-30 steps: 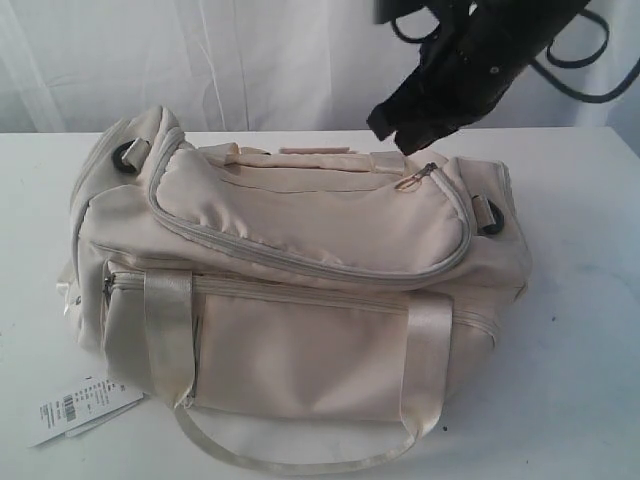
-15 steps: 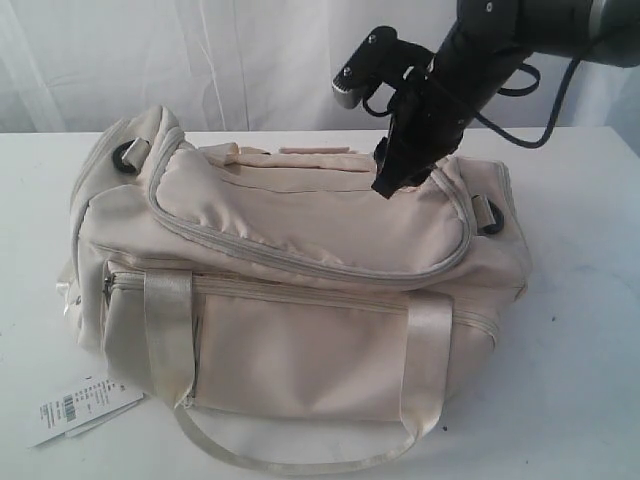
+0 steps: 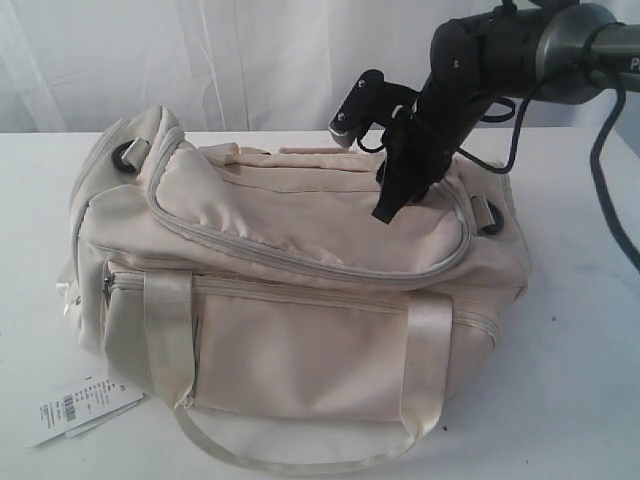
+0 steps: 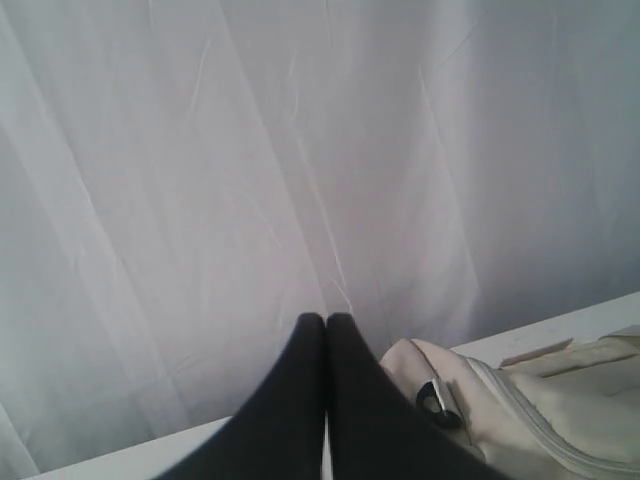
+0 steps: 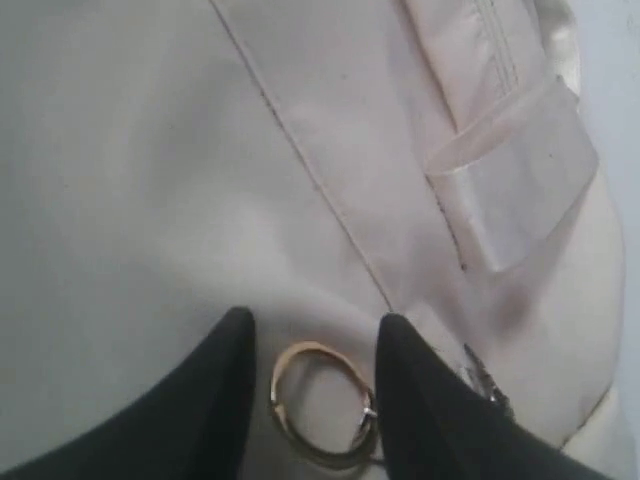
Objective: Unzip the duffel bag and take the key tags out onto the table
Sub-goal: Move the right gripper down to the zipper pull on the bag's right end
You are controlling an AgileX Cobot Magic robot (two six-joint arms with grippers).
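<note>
Black and pressed together, the left gripper point(image 4: 326, 330) idles off the left end of the zipped cream bag point(image 3: 300, 300) on the table point(image 3: 580, 350); key tags are unseen, likely inside. At its right end the right gripper point(image 5: 312, 325) stands spread astride the gold zip ring point(image 5: 318, 400): unzipping looks to be just starting, and next it must pinch the ring and pull.

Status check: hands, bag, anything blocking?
Right hand open, straddling the zipper's ring pull, not yet gripped. Left hand shut, empty, clear of the bag. Duffel bag zipped; key tags not in view. Nothing in the way.
</note>
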